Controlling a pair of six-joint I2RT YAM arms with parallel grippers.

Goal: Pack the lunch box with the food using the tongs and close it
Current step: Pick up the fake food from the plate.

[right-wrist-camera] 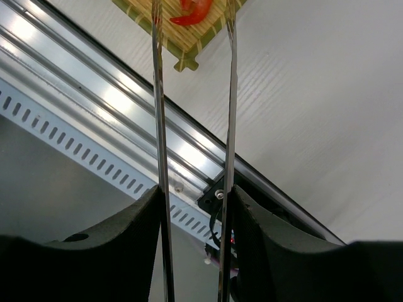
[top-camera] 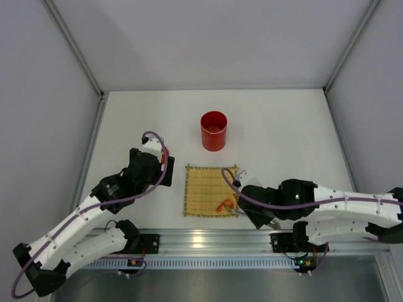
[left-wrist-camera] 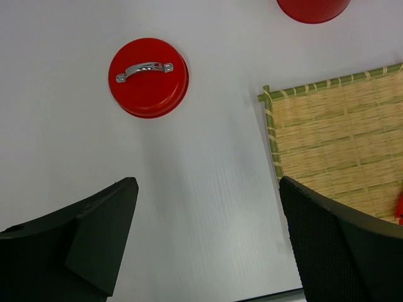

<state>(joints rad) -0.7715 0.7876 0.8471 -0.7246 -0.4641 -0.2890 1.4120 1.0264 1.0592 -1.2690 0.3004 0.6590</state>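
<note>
Hovering over bare white tabletop, the left gripper (left-wrist-camera: 208, 239) is standing wide open and empty; one red lid (left-wrist-camera: 148, 77), silver handle up, is lying beyond it, with open room between it and the one bamboo mat (left-wrist-camera: 334, 132). One red lunch box (top-camera: 214, 130) is standing uncovered past the mat's far edge. One red-orange food piece (top-camera: 225, 205) is lying near the mat's near right corner, by the aluminium rail (top-camera: 208, 238). The right gripper (right-wrist-camera: 196, 207) is clenching one pair of tongs (right-wrist-camera: 158, 126), arms framing that piece.
</note>
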